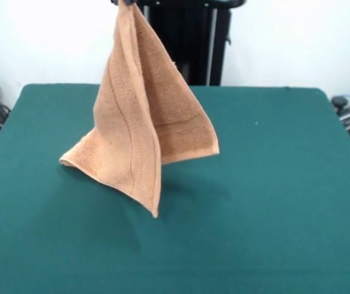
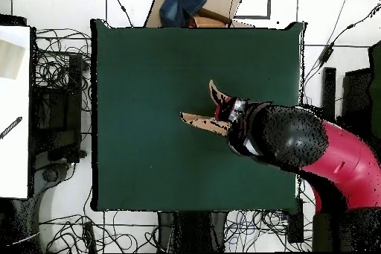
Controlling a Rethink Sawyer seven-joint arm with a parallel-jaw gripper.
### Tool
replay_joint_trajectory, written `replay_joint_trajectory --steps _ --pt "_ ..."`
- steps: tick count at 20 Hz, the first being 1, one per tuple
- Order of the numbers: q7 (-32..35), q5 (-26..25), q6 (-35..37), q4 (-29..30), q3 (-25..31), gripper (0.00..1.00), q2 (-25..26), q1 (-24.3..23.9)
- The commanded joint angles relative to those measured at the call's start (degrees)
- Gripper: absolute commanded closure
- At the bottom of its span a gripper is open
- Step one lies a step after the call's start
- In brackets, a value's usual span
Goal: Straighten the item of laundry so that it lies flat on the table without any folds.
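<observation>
Hanging from one corner in your clamped jaws, the towel dangles folded above the table, lowest tip close to it. Lower slowly while dragging sideways, so the cloth lays out flat rather than crumpling.

The red and black arm enters from four o'clock overhead. Its gripper sits at twelve o'clock in front, clamped on the towel.

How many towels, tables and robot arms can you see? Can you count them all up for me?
Towels: 1, the orange towel hanging up in the air
Tables: 1, the green table
Robot arms: 1, the red and black arm
Total: 3
</observation>
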Motion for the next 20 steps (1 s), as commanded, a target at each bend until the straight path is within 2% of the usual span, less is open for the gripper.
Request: replay_joint_trajectory --steps 1,5,9,16,20 --pt "-10.42 1.19 7.20 6.11 3.95 1.00 -4.77 -1.31" --pt "-13.11 2.26 16.81 2.77 4.15 1.00 -8.33 -3.68" --pt "-15.26 2.62 21.47 1.18 4.49 1.00 -9.99 -6.07" --pt "-18.57 3.19 24.32 0.75 5.59 1.00 -10.64 -9.87" --pt "-19.50 3.56 23.52 1.99 5.22 1.00 -11.24 -10.41"
